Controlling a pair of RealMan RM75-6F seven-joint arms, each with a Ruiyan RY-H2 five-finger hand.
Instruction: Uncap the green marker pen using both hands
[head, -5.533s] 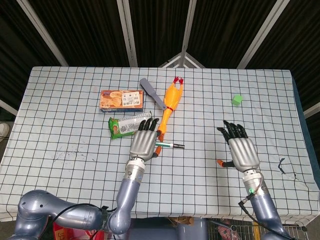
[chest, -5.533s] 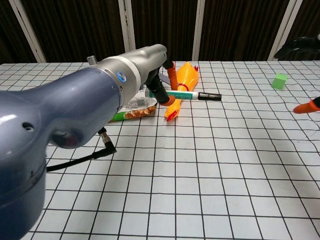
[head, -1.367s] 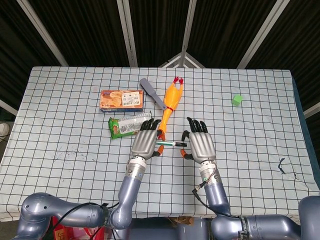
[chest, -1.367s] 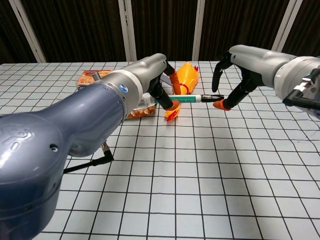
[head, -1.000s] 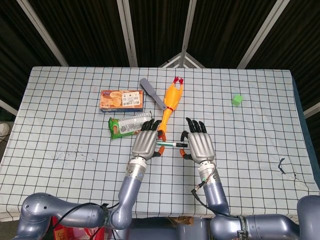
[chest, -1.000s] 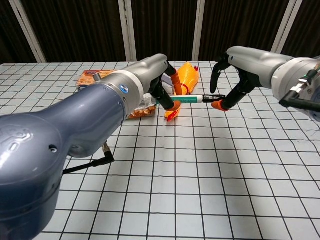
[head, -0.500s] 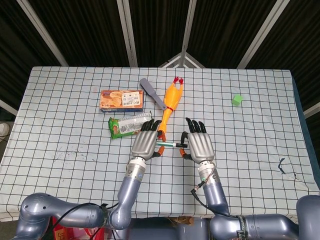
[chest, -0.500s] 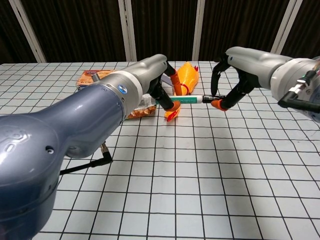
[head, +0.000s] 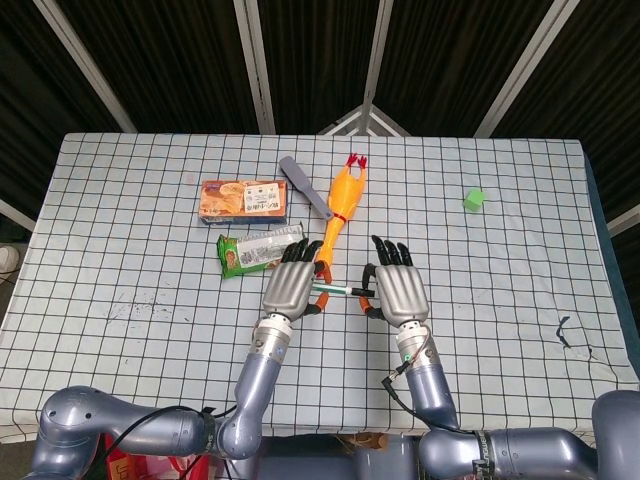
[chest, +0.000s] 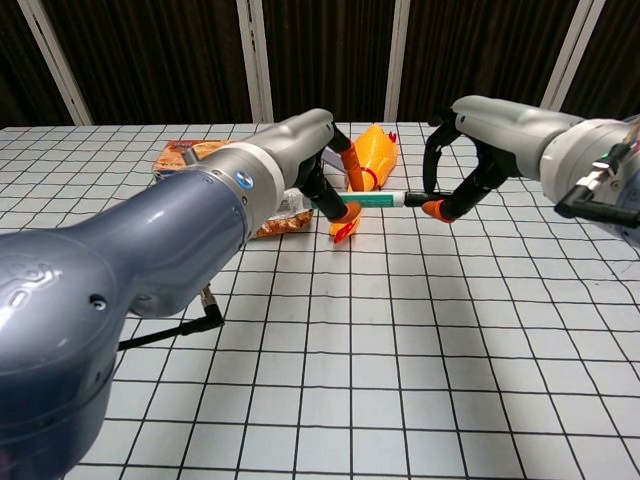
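The green marker (head: 338, 290) (chest: 372, 199) is held level well above the table, its black cap (chest: 417, 198) pointing right. My left hand (head: 290, 286) (chest: 326, 186) grips the green barrel from the left. My right hand (head: 398, 290) (chest: 462, 178) is at the cap end. Its index finger curves down to the cap, and its orange-tipped thumb (chest: 434, 208) is just below, with the cap's tip between them. The cap sits on the barrel.
An orange rubber chicken (head: 342, 200) (chest: 376, 150) lies just behind the marker. A grey spatula (head: 304, 185), a snack box (head: 245, 200) and a green snack packet (head: 255, 250) lie at the back left. A green cube (head: 474, 199) sits far right.
Over the last second my right hand has barely moved. My left hand and the marker have stayed put.
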